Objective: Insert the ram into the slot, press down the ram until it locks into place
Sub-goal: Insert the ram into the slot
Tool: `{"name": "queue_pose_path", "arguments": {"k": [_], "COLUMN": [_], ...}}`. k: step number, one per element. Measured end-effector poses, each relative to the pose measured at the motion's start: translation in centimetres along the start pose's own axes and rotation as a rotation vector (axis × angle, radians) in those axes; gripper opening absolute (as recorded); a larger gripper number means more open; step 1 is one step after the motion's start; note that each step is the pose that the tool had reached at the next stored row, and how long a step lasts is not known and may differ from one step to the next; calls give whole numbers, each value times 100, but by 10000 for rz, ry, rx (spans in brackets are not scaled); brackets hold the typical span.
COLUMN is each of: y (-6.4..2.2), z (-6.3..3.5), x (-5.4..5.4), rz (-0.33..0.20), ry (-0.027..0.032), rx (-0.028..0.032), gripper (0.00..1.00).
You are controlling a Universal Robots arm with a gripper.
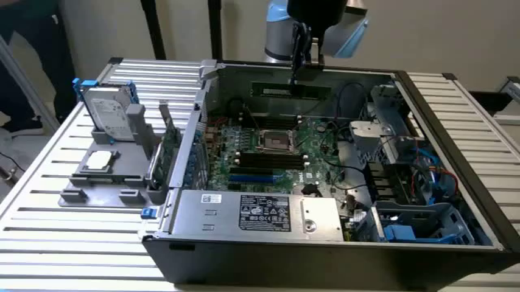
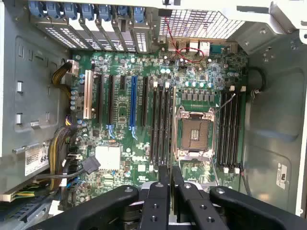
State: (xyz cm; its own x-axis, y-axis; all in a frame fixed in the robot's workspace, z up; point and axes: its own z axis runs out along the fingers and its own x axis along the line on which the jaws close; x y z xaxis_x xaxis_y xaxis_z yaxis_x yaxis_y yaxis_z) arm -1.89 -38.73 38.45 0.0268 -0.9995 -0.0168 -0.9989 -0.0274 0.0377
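Gripping the ram (image 1: 281,90), the closed end effector (image 1: 296,78) hangs at the exterior view's top over the case (image 1: 325,255); inside, the slot (image 2: 160,124) lies beside the socket (image 2: 194,134). The label (image 1: 264,214) is unreadable.

Ram (image 1: 272,90): one stick, clamped in the claw (image 1: 298,82).
Claw: one.
Black memory slots (image 2: 229,134): two banks, one on each side of the processor socket. The bank farther from the claw has four. The bank under the claw is partly hidden, with at least three showing.
Processor socket (image 2: 194,134): one, below the claw.
Blue socket (image 2: 133,103): one, beyond the bank under the claw.
Hard drive (image 1: 109,112): one, well apart from the claw.
Power supply (image 1: 256,213): one silver box, well below the claw.
Computer case (image 1: 325,261): one, lying open under the claw.
Counter (image 1: 49,243): one.
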Motion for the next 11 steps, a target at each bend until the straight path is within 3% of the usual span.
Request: {"name": "queue_pose_path", "arguments": {"k": [11], "y": [1], "z": [3], "x": [0], "rz": [0], "ry": [0], "rx": [0], "gripper": [14]}}
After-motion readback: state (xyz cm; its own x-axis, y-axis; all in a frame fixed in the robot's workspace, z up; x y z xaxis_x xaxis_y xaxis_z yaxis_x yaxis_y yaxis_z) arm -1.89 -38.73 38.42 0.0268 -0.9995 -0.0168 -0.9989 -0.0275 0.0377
